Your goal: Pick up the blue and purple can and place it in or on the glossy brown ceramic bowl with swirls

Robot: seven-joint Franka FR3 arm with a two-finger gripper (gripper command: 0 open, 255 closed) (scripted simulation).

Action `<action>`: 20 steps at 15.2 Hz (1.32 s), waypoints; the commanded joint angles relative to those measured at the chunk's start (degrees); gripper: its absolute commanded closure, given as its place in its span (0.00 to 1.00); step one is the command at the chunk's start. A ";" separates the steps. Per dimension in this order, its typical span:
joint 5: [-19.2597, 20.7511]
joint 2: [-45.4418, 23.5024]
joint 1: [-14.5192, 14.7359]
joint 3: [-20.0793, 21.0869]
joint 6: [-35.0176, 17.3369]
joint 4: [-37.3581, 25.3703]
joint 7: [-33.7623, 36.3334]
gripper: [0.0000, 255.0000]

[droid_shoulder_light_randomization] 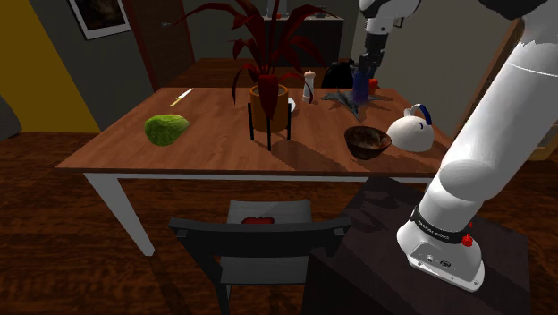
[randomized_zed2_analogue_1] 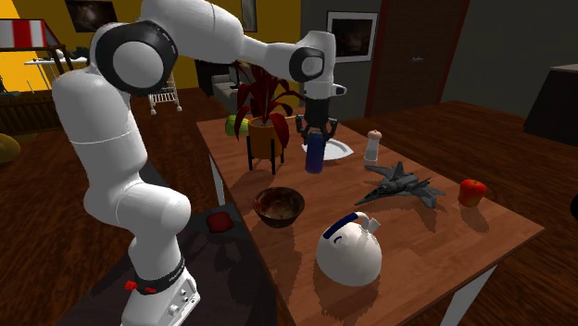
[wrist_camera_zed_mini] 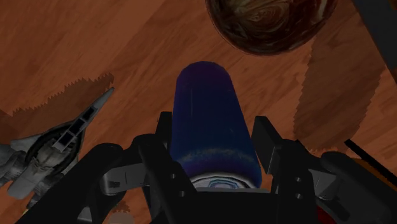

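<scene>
Blue shading to purple — found the can (wrist_camera_zed_mini: 213,121) clasped at its upper end by the fingers (wrist_camera_zed_mini: 270,143), both pressed to its sides. Judged clear of the worktop (randomized_zed2_analogue_1: 426,241), long axis upright, free end pointing down. Noted the brown swirled bowl (randomized_zed2_analogue_1: 279,206) lower, nearer the stand (randomized_zed2_analogue_1: 232,269) — sideways carry toward it needed.

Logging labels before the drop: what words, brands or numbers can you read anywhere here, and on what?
Nothing can be read as text.
Pale lettering on the dark band near the arm's base: too small to read.
The can, blue and purple: no legible label.
The kettle and the bowl: no writing shows.
</scene>
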State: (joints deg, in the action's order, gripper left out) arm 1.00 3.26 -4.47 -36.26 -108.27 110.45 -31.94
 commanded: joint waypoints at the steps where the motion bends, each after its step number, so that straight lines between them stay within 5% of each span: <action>1: 3.37 5.52 0.46 1.10 0.21 4.25 2.83 1.00; 10: 12.50 30.28 -3.01 10.27 7.03 21.13 13.27 1.00; 20: 13.51 29.61 -3.60 8.79 -0.76 28.26 13.36 1.00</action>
State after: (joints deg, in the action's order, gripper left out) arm 14.38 32.97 -8.01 -27.26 -108.29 138.15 -18.51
